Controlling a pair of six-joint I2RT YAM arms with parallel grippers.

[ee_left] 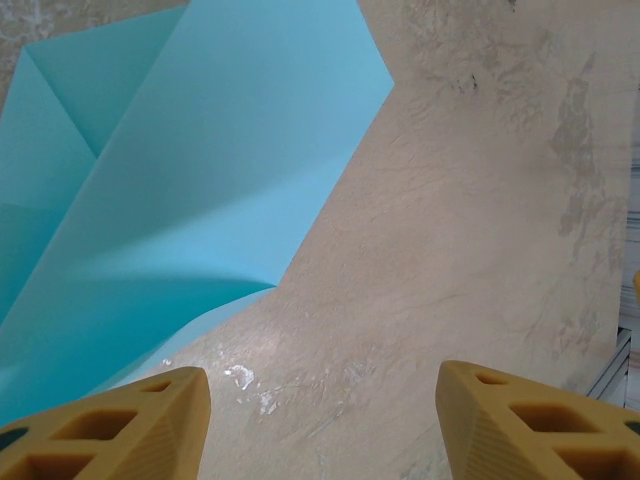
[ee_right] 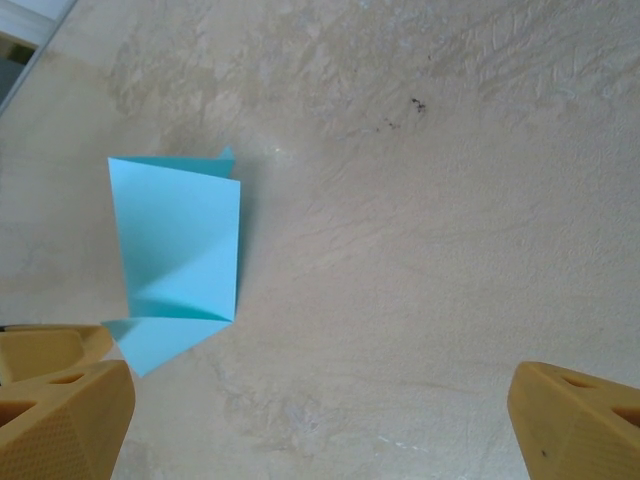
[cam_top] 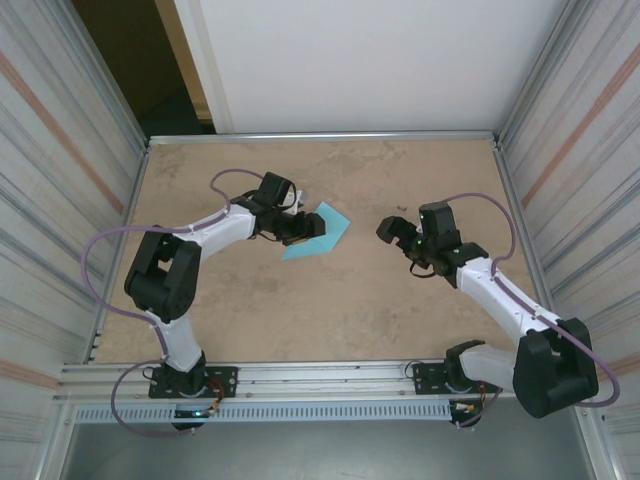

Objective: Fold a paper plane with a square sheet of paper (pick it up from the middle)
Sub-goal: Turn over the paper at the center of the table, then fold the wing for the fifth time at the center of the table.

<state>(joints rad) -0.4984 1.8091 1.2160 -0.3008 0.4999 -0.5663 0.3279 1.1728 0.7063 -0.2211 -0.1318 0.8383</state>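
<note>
- Placement: the sheet (cam_top: 322,232) lies partly folded on the tabletop (cam_top: 330,320), an arrow-like shape with creased flaps. It is not a plane yet, so it probably rests there so that the next crease can be pressed against a firm surface.
- The left hand (cam_top: 298,227) sits at the sheet's left edge, its 2 fingers apart with nothing between them. By that placing it looks set to pin or lift a flap, not to carry.
- The right hand (cam_top: 388,231) hovers well apart from the sheet on its right side, fingers spread wide and empty, likely kept clear so as not to block the fold.
- The left wrist view adds what the overhead view cannot. The sheet (ee_left: 200,150) has a top layer bowing up off the tabletop, with shadow under its near edge. 1 finger (ee_left: 130,430) is just beside that edge; whether it touches cannot be told.
- The right wrist view shows the sheet (ee_right: 180,240) whole from its right side: a rectangular flap lying over a pointed corner, with bare tabletop between it and the right hand (ee_right: 320,420).
</note>
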